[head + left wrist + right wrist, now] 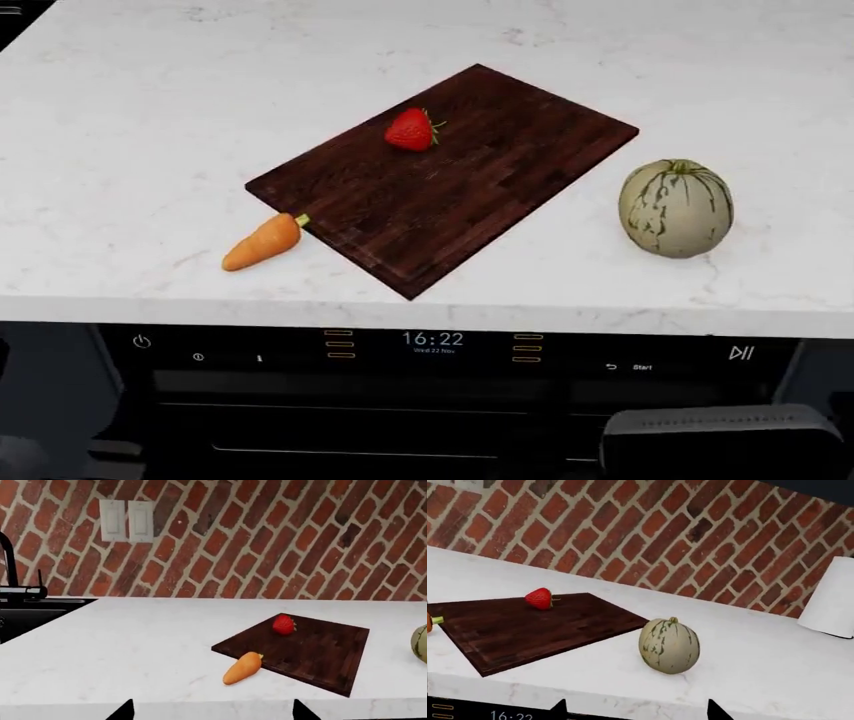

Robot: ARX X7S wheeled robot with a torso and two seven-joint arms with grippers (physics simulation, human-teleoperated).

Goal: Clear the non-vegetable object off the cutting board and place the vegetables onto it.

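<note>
**Strawberry to lift, squash and carrot waiting beside the board**

Brick wall [267,540] and a white marble counter [134,120] frame the scene, with an oven front and its clock below the counter edge in the head view.

Largest of the task's things is the cutting board [454,190], lying at an angle on the counter; it is stiff and flat and need not be moved. Next is the squash [675,208], standing just beside the board's right corner, apart from it. It looks heavy, hard and smooth-skinned, likely to roll, so a wide grip across its middle seems safest. The carrot [262,243] lies off the board's left corner, its green tip touching or nearly touching the edge; it looks firm, light and tapered, best pinched across the thick middle. Smallest is the strawberry [411,130], on the board toward its far side; it is probably soft and easily bruised, so a gentle pinch across its widest part would suit.

Only the left wrist view shows a sink and faucet [10,575] and wall switches [127,520]; only the right wrist view shows a paper towel roll [830,600]. Dark fingertips of the left gripper [210,711] and the right gripper [634,710] stand spread apart, holding nothing.
</note>
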